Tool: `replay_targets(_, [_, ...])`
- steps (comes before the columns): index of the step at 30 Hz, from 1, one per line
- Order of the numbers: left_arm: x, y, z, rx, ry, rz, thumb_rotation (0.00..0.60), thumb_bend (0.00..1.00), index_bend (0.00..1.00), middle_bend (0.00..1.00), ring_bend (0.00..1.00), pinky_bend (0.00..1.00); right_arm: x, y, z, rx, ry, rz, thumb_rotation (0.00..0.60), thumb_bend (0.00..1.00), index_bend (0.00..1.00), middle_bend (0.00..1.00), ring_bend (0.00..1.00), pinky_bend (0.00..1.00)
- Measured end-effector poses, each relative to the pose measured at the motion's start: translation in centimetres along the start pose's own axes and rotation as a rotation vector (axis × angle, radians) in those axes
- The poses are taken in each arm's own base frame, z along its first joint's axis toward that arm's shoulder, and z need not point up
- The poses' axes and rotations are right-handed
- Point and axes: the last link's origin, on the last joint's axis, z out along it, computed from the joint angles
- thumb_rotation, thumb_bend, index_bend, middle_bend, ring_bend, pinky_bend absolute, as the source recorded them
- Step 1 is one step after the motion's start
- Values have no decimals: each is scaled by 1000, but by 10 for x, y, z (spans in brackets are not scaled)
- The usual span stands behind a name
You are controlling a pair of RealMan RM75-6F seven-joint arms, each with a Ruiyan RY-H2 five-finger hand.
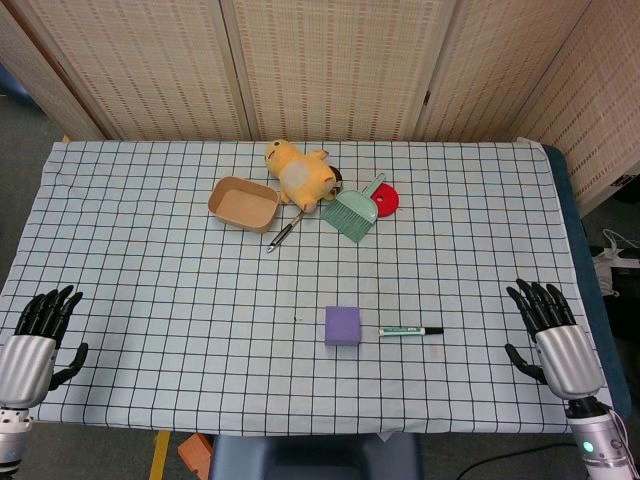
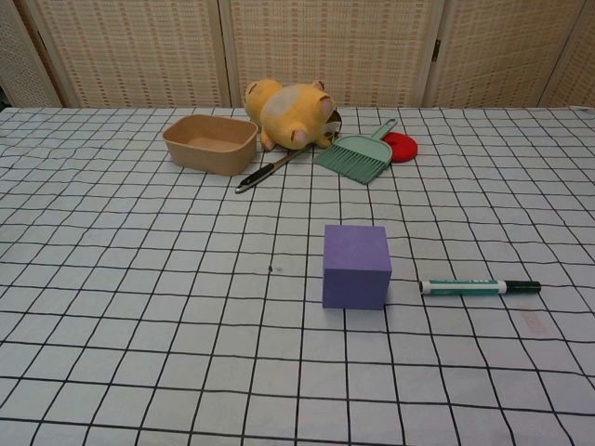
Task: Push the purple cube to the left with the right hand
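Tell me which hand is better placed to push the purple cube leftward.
Right hand: it hovers open on the purple cube's right, so it can sweep left. The marker lies between them. The left hand is on the opposite side.

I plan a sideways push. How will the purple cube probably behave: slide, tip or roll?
The purple cube likely slides rather than rolls: flat faces, sitting square. It looks light, perhaps foam, so a high push might tip it. The checked cloth may wrinkle and drag.
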Motion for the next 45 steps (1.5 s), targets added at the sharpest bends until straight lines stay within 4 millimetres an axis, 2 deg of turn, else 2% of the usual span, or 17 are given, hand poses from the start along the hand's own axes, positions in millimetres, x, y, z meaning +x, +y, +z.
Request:
replay_targets(6, [1,2,-1,9,-16,-12,600,430,0,0,0,66,-8,-2,2,-17,-40,-33,600,212,4,0,0,20])
replay_targets(9, [3,2,-2,8,-14,-25,600,432,0,0,0,66,-19,-9,5,-7,-79,-39,600,212,69,44,0,20])
replay_targets(18, [4,0,2,-3,-44,-70,600,430,0,0,0,66,-51,-55,30,93,-171,-141,600,212,318,257,3,20])
replay_targets(25, [6,-3,3,-6,-64,-103,600,431,0,0,0,66,-84,-106,57,138,-226,-197,600,212,391,311,39,37])
replay_targets(28, [7,-4,3,-12,-75,-112,600,431,0,0,0,66,-95,-118,64,134,-237,-195,600,212,414,327,50,40])
replay_targets(34, [9,-5,3,-16,-81,-129,600,431,0,0,0,66,-112,-125,75,104,-249,-220,600,212,427,336,58,40])
replay_targets(45, [11,-7,3,-18,-85,-139,600,428,0,0,0,66,-129,-131,86,82,-273,-240,600,212,468,356,75,49])
